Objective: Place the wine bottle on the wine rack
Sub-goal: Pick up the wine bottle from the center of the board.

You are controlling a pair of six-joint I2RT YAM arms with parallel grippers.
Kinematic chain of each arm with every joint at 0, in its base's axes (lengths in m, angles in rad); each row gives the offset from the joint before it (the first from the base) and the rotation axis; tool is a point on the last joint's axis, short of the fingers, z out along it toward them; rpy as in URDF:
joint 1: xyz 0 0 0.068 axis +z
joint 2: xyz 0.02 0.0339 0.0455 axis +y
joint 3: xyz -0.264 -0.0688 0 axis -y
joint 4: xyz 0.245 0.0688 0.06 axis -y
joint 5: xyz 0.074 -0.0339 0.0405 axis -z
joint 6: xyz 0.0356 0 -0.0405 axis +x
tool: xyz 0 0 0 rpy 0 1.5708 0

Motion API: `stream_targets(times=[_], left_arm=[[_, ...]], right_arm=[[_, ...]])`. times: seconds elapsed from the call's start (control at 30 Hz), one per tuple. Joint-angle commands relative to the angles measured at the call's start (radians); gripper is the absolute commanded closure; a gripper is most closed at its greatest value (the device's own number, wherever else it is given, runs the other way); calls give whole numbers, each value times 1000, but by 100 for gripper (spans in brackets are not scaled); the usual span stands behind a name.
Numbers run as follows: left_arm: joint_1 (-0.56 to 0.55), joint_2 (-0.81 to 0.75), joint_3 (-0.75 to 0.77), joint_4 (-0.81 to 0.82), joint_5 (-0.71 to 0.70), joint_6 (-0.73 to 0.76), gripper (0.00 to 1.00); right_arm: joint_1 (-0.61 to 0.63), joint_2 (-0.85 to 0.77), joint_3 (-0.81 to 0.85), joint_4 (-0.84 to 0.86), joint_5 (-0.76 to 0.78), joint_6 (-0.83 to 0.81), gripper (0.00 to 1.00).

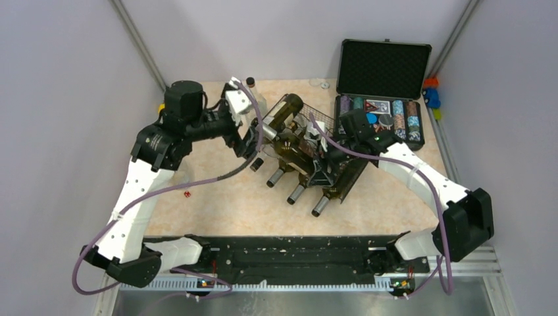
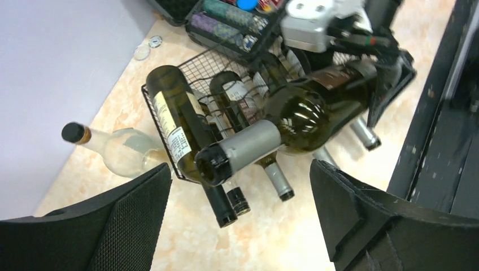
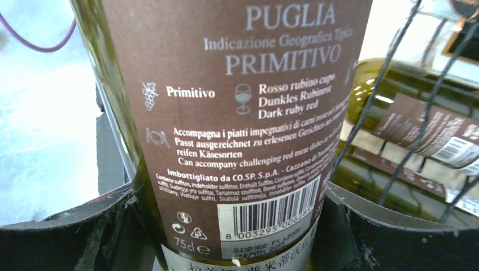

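Note:
My right gripper (image 1: 324,155) is shut on the body of a dark green wine bottle (image 3: 237,113) with a brown label, and its fingers (image 3: 68,231) press both sides. The bottle lies nearly level above the black wire wine rack (image 1: 314,122). Its grey-capped neck (image 2: 244,148) points at my left gripper (image 2: 240,172), which is open with the neck tip just ahead of its pads (image 2: 133,220). In the top view my left gripper (image 1: 253,145) sits at the rack's left end. Several other bottles (image 2: 179,130) lie in the rack (image 2: 195,66). Rack wires (image 3: 395,113) show beside the held bottle.
A clear bottle (image 2: 121,149) stands on the table left of the rack. An open black case of poker chips (image 1: 380,117) stands behind the right arm. Five bottle necks (image 1: 296,193) stick out of the rack toward the arms. A small red item (image 1: 187,193) lies at the left.

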Motion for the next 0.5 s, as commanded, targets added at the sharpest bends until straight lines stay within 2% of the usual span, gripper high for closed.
stream_targets(times=[0.0, 0.23, 0.47], left_arm=[[-103, -29, 37, -167, -67, 304, 4], [-341, 2, 10, -291, -358, 525, 6], [-456, 56, 6, -384, -532, 723, 9]], right_arm=[[30, -1, 69, -10, -84, -55, 100], [63, 44, 77, -100, -97, -106, 100], [75, 61, 79, -124, -116, -118, 100]])
